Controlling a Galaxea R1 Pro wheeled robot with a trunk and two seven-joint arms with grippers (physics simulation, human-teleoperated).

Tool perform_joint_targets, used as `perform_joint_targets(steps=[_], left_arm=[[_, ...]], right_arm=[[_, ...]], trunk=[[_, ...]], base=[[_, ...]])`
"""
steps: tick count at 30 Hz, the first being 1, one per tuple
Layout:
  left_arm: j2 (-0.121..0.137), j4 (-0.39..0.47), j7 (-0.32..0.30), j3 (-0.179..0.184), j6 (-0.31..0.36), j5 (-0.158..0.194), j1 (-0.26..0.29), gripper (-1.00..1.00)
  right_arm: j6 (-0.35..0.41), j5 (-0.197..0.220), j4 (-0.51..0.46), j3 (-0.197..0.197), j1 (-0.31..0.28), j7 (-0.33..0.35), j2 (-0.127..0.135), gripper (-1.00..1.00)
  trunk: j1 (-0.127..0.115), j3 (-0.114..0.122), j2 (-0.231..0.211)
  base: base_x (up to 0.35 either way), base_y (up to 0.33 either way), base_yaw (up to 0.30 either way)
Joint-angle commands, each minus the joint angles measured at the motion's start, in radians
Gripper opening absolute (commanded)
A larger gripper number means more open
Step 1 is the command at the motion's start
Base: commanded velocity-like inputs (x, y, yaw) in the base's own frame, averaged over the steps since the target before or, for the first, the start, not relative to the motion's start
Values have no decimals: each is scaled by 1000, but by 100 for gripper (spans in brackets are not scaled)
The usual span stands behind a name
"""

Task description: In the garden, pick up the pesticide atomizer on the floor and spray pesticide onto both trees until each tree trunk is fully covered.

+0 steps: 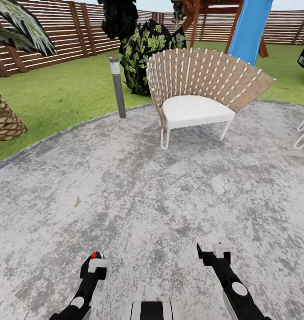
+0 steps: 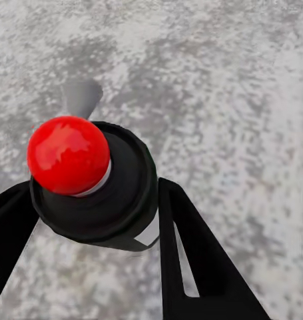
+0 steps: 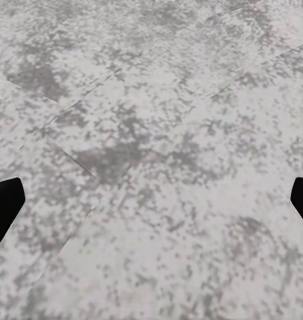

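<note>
My left gripper (image 1: 95, 263) is shut on the pesticide atomizer (image 2: 91, 193), a black-capped bottle with a round red knob on top. In the head view the atomizer (image 1: 96, 255) shows as a small red dot at the hand, low over the grey stone patio (image 1: 138, 195). The black fingers (image 2: 191, 260) press against both sides of the cap. My right gripper (image 1: 214, 251) hangs open over the patio with nothing between its fingertips (image 3: 4, 207). Both trees are in view. The garden lawn (image 1: 67, 93) lies beyond the patio edge.
A woven chair with a white cushion (image 1: 200, 93) stands ahead on the patio. A grey bollard lamp (image 1: 118, 86) is at the patio's edge, a palm trunk (image 1: 5, 115) at left, dark shrubs (image 1: 147, 49) behind. A slat fence (image 1: 45, 35) rings the lawn, and a blue slide (image 1: 252, 29) is beyond the chair.
</note>
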State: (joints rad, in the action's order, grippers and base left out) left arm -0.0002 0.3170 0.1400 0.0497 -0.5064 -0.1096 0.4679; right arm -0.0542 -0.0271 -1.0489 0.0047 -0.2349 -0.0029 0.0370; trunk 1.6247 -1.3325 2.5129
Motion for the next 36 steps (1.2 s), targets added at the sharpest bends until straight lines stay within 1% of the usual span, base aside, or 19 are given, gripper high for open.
perform_joint_targets(steps=[1, 2, 3, 4, 6, 7, 8, 9, 12, 13, 17, 18, 19, 22, 27, 30, 36], left_arm=[[4, 0, 0, 3, 2, 0, -1, -100], [5, 0, 0, 4, 2, 0, -1, -100], [6, -3, 1, 4, 3, 0, -2, -100], [9, -8, 2, 4, 3, 0, -17, -100], [9, -7, 2, 1, 3, 1, -36, -100], [9, -4, 3, -2, 3, 2, -55, -100], [9, -3, 3, -2, 3, 3, -61, -100], [9, -2, 4, -5, 2, 4, -79, -100], [9, -1, 4, -8, 2, 6, -115, -100], [10, -1, 5, -9, 2, 7, -124, -100], [9, -7, 7, -9, 2, 7, -141, -100], [7, -9, 16, -9, 2, 8, -148, -100], [7, -9, 21, -10, 2, 8, -151, -100], [7, -10, 60, -10, -2, 10, -169, -100], [10, -9, 102, -11, -7, 11, -184, -100], [11, -9, 107, -10, -7, 12, -189, -100], [9, -10, 110, -9, -7, 14, -190, -100]], right_arm=[[-44, -14, 28, 0, 1, 2, 2, 100], [-54, -21, 35, 0, 1, 2, 2, 100], [-74, -38, 48, 0, 2, 3, 2, 100], [-113, -79, 91, 0, 14, 2, 3, 100], [-139, -91, 121, -1, 27, -1, 3, 100], [-178, -97, 152, -7, 39, -2, 3, 100], [-194, -98, 161, -11, 44, -2, 3, 100], [-254, -99, 184, -34, 63, -3, 3, 100], [-384, -100, 228, -101, 107, -2, -4, 100], [-406, -100, 240, -111, 115, -2, -6, 100], [-435, -100, 297, -126, 125, -3, -5, 100], [-441, -100, 325, -129, 128, -3, -3, 100], [-443, -100, 332, -130, 129, -2, -2, 100], [-446, -101, 359, -131, 132, -2, 0, 100], [-447, -102, 376, -131, 134, -1, -3, 100], [-447, -102, 405, -131, 134, 0, -5, 100], [-447, -102, 417, -130, 134, 0, -6, 100]], trunk=[[0, 4, 0], [-1, 8, -1], [-1, 12, -1], [-2, 16, -1], [-3, 23, -1], [-3, 27, -2], [-4, 31, -2], [-4, 35, -2], [-5, 47, -3], [-6, 50, -3], [-8, 66, -4], [-8, 70, -4], [-9, 74, -4], [-10, 85, -5], [-12, 107, -6], [-13, 123, -7], [-16, 155, -8]], base=[[0, 0, 0], [0, 0, 0], [0, 0, 0], [0, 0, 0], [0, 0, 0], [0, 0, 0], [0, 0, 0], [0, 0, 0], [0, 0, 0], [0, 0, 0], [0, 0, 0], [0, 0, 0], [0, 0, 0], [0, 0, 0], [0, 0, -17], [0, 0, -74], [0, 0, -86]])
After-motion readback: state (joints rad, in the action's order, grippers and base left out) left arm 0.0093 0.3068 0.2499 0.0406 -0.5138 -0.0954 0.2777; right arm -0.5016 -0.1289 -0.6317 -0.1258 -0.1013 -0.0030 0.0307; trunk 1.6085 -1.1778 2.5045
